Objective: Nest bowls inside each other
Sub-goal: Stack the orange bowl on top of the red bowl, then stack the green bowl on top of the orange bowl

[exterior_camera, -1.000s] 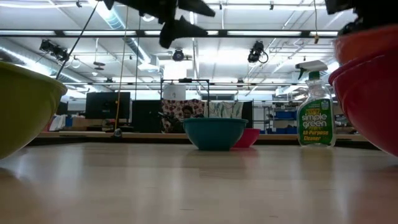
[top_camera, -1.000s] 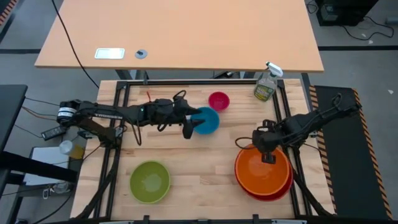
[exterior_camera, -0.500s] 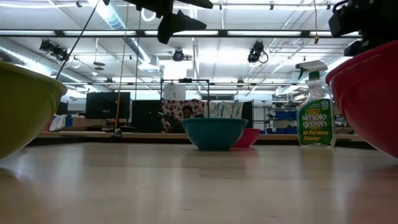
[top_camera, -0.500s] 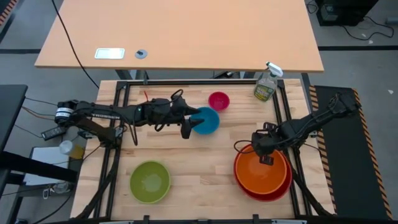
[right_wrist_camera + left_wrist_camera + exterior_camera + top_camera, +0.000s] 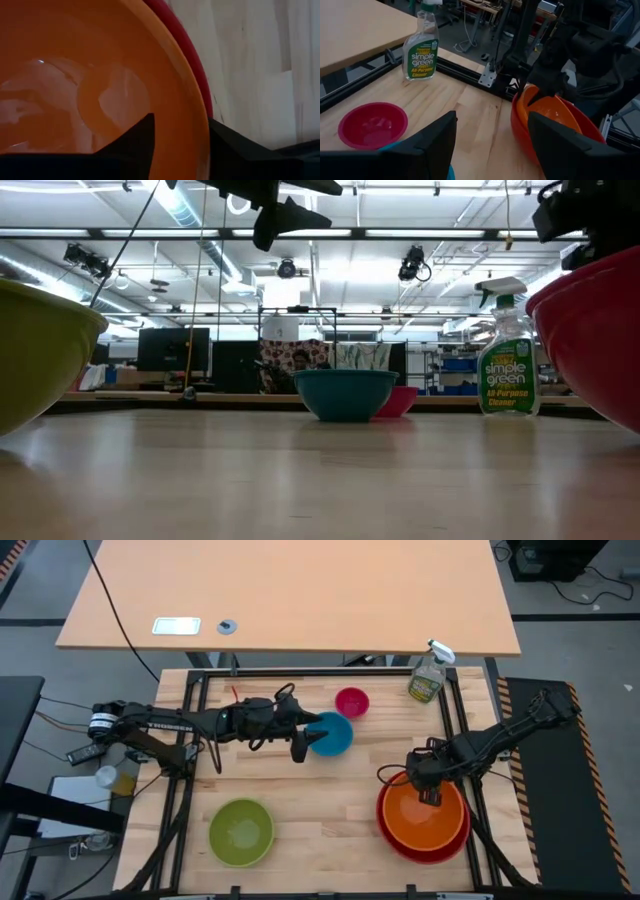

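Observation:
The orange bowl (image 5: 424, 818) sits nested in the red bowl (image 5: 440, 856) at the near right. My right gripper (image 5: 428, 786) points down at the orange bowl's far rim, open, with one finger on each side of it. My left gripper (image 5: 304, 746) hangs open, well above the table, over the left edge of the blue bowl (image 5: 332, 734). The blue bowl rests on its base, and the small pink bowl (image 5: 352, 701) stands just behind it. The lime green bowl (image 5: 241, 830) stands alone at the near left. My right gripper (image 5: 180, 150) comes from above, astride the orange bowl's rim (image 5: 199, 131), one finger inside the bowl and one outside. Orange surface shows between the inner finger (image 5: 136, 145) and the rim. Whether the outer finger touches, I cannot tell. The bowl rests in the red one.
A clear spray bottle (image 5: 428, 676) stands at the far right corner. Black frame rails (image 5: 300, 671) run along the table's far and side edges. Bare wood (image 5: 330, 810) lies between the green bowl and the red one.
My right gripper has gone down a little with the orange bowl. A second ago the bowl stood raised above the red bowl's rim; now it has sunk into the red bowl and sits nested there.

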Tool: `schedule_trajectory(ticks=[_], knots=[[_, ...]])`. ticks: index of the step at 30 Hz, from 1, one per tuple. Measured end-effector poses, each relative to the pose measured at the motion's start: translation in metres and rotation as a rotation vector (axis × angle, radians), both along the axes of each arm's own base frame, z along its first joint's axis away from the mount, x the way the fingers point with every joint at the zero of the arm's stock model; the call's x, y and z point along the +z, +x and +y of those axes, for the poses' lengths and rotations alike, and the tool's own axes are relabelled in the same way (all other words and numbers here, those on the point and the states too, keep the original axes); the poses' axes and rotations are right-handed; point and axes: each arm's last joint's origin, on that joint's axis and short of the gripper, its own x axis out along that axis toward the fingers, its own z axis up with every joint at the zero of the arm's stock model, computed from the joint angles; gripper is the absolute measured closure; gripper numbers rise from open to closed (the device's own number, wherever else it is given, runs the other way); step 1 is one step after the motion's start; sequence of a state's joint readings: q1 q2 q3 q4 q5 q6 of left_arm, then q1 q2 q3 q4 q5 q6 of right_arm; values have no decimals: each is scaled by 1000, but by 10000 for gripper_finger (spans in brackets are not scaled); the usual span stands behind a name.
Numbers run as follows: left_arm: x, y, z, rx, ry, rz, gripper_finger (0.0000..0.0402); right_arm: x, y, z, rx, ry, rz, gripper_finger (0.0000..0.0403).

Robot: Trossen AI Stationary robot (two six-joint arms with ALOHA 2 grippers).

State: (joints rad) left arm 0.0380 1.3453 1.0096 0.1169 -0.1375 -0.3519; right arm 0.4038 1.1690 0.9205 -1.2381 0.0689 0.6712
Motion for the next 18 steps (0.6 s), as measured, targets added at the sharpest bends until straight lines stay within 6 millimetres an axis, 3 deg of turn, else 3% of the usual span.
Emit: schedule_trajectory(ticks=[18], knots=[[1,0,1,7,-5,-7,155,32,-6,-4,2,-12,49,168]])
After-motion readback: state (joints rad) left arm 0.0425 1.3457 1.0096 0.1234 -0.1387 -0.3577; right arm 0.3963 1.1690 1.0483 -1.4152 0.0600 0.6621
